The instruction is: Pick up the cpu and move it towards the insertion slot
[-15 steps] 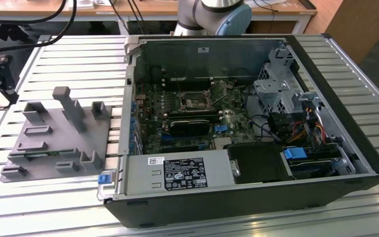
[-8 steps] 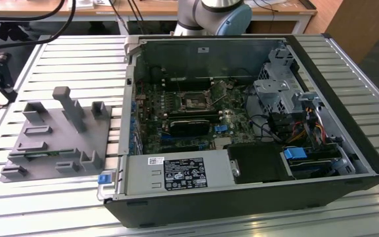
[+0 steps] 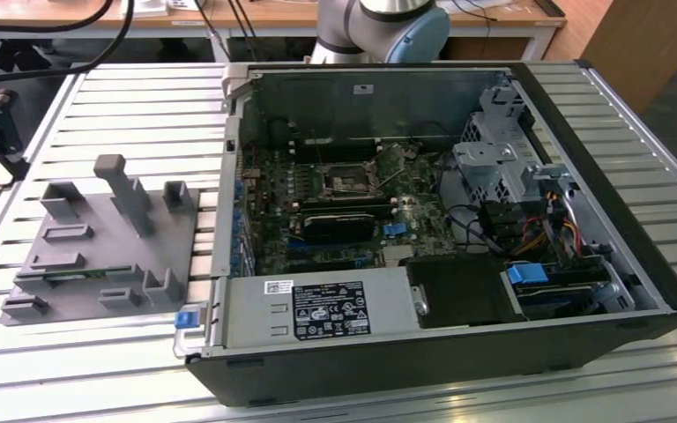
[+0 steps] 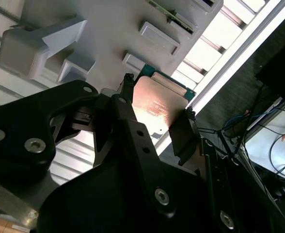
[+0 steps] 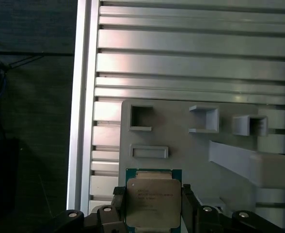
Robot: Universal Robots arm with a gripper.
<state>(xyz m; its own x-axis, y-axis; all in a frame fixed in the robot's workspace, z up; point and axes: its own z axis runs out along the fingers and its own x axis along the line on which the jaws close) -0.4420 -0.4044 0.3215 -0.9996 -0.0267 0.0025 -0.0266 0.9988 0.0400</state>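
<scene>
In the first wrist view, the cpu (image 5: 153, 199) is clamped between the tool's (image 5: 153, 206) fingers at the grey fixture's (image 5: 196, 155) edge. The insertion slot (image 3: 348, 181) is seen well apart from that fixture, inside the open computer case (image 3: 621, 220).

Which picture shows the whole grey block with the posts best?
The exterior view: the whole grey fixture lies on the slatted table, every post in sight. Both wrist views show a part of it, beyond the tool gripping the cpu.
</scene>
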